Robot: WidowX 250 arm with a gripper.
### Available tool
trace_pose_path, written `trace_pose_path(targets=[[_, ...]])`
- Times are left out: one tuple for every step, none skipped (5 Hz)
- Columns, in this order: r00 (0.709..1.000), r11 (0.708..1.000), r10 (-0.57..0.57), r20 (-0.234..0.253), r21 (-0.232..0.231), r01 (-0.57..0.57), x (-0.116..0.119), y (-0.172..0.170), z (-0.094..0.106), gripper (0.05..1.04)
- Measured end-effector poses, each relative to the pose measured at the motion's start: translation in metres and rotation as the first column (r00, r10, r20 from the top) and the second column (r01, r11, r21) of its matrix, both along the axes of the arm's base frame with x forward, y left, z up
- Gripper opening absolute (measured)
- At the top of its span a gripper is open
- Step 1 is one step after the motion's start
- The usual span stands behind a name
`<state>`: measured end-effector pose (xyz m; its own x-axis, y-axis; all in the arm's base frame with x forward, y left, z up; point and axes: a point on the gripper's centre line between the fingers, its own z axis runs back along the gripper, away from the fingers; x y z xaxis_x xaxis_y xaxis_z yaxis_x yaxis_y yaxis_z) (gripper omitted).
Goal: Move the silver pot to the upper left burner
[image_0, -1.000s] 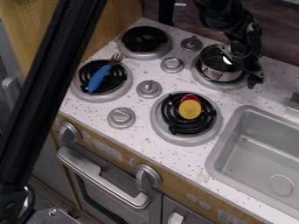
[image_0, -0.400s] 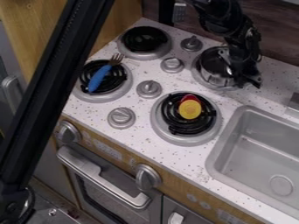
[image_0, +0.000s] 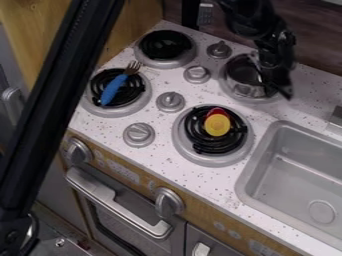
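the hand (image_0: 280, 90) hides part of the silver pot (image_0: 244, 90), and the right edge cuts off the sink (image_0: 256, 161).

I am making out no readable words, brands or numbers. Pale marks (image_0: 124, 173) are showing on the wooden front panel (image_0: 200, 212), under the front edge of the worktop (image_0: 157, 155), with more of them sitting farther along that panel, toward the sink's side, but they are staying too faint and small for me to be reading any letter or figure.
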<state>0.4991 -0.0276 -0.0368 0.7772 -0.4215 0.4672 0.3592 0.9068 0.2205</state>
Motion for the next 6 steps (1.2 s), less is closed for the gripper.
trace_pose_path(targets=[[0.999, 0.999, 0.048, 0.016, 0.015, -0.048, 0.003, 0.048, 0.002, 0.079], [0.993, 0.995, 0.1, 0.069, 0.01, -0.101, 0.014, 0.09, 0.017, 0.079], [0.983, 0.988, 0.154, 0.102, -0.002, -0.154, 0.024, 0.129, 0.024, 0.079], [0.976, 0.979, 0.202, 0.083, -0.002, -0.202, 0.031, 0.16, 0.007, 0.079], [0.972, 0.975, 0.219, 0.086, 0.013, -0.221, 0.045, 0.176, 0.006, 0.079], [0.966, 0.969, 0.246, 0.076, 0.017, -0.248, 0.045, 0.185, 0.005, 0.095]])
